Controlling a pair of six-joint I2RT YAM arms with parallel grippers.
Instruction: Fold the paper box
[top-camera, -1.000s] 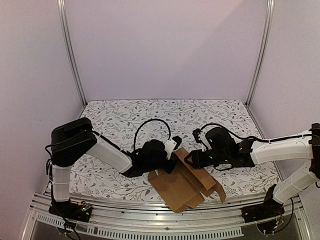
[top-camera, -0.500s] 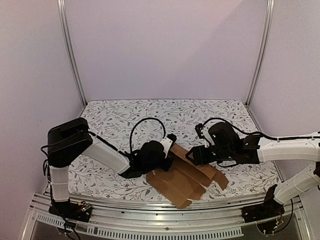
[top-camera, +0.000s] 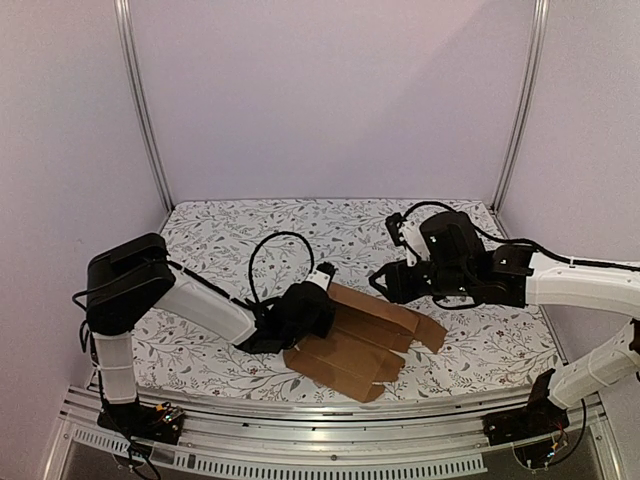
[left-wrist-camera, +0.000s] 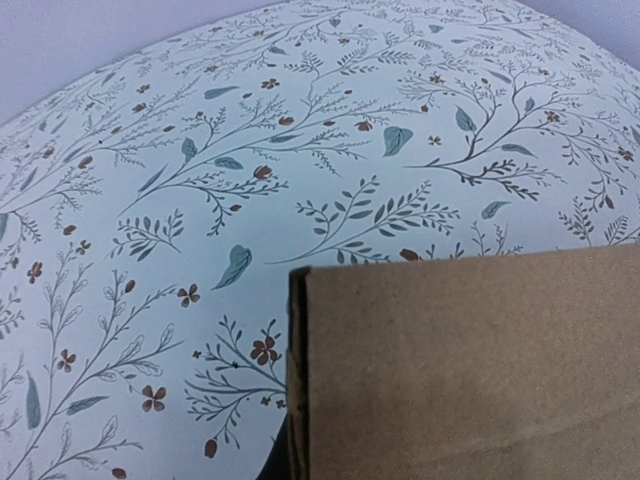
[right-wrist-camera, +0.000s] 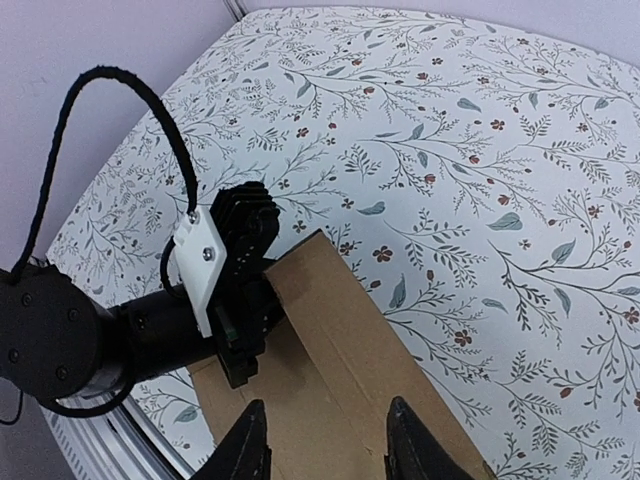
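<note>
Floral-patterned bench fills the white enclosure. On it, the left fingers are clamped tight on the 10 o'clock corner of the paper box. The right fingers stand parted and empty just above its 1 o'clock edge. The box lies mostly flat toward 6 o'clock, creased panels overlapping, only the long far panel raised, so folding looks barely begun. The left arm stretches low from 8 o'clock. The right arm reaches in raised from 4 o'clock.
</note>
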